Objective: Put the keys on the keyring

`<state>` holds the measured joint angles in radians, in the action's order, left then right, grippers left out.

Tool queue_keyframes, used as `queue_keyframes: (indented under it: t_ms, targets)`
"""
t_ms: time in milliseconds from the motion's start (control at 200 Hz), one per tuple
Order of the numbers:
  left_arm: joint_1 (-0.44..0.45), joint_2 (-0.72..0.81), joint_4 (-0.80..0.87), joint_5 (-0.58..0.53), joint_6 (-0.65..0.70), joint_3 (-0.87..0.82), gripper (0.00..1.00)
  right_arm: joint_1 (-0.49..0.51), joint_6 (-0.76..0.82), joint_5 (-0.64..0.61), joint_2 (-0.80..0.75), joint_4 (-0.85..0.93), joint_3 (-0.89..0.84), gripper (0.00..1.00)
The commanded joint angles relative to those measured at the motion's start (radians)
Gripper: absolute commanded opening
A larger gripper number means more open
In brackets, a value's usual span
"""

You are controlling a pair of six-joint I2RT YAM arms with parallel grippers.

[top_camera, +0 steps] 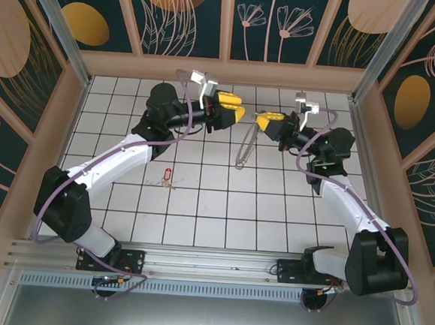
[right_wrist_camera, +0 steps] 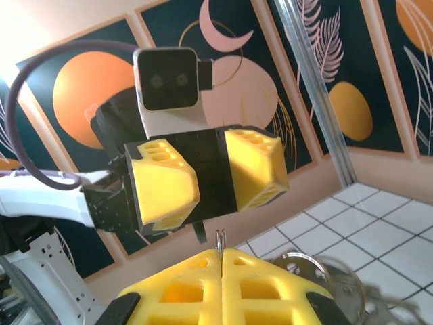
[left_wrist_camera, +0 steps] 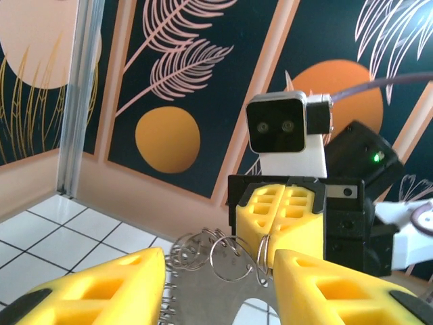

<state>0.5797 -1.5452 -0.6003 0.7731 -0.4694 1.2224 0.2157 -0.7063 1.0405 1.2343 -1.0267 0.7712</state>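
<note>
In the upper middle of the overhead view we see the right gripper [top_camera: 261, 121] clenched on the keyring [top_camera: 245, 148], whose long thin loop reaches down the frame from the pinch, over the white tiled floor [top_camera: 199, 206]. The left gripper [top_camera: 240, 111] faces it from just left. Its jaws are released and stand apart on either side of the small rings [left_wrist_camera: 203, 254] in its wrist view, and we cannot tell whether either finger touches them. The key [top_camera: 167, 174] with the red head lies on the tiles left of centre, well apart from both grippers.
</note>
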Motion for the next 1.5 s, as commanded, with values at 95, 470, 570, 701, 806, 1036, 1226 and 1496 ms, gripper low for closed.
queue_keyframes:
  t_ms: [95,470,570,701,806,1036,1226,1496]
  targets:
    - [-0.002,-0.035,-0.222,0.017,-0.182,-0.021,0.45,0.008,-0.095,-0.120,0.022,-0.263,-0.006,0.00]
    - [0.003,-0.107,-0.536,0.050,-0.426,-0.047,0.36,0.035,-0.200,-0.248,0.089,-0.435,0.007,0.00]
    - [0.008,-0.118,-0.595,0.048,-0.463,-0.053,0.34,0.044,-0.210,-0.259,0.105,-0.448,0.012,0.00]
    - [0.014,-0.113,-0.623,0.031,-0.465,-0.065,0.34,0.050,-0.211,-0.273,0.120,-0.449,0.009,0.00]
    - [0.016,-0.098,-0.617,0.009,-0.455,-0.077,0.35,0.051,-0.212,-0.276,0.129,-0.448,0.005,0.00]
    - [0.023,-0.114,-0.572,0.008,-0.440,-0.056,0.36,0.059,-0.224,-0.268,0.151,-0.462,0.012,0.00]
    - [0.028,-0.137,-0.555,0.012,-0.434,-0.026,0.36,0.071,-0.223,-0.258,0.159,-0.458,0.019,0.00]
    - [0.026,-0.162,-0.540,0.005,-0.426,-0.005,0.36,0.087,-0.223,-0.247,0.162,-0.454,0.020,0.00]
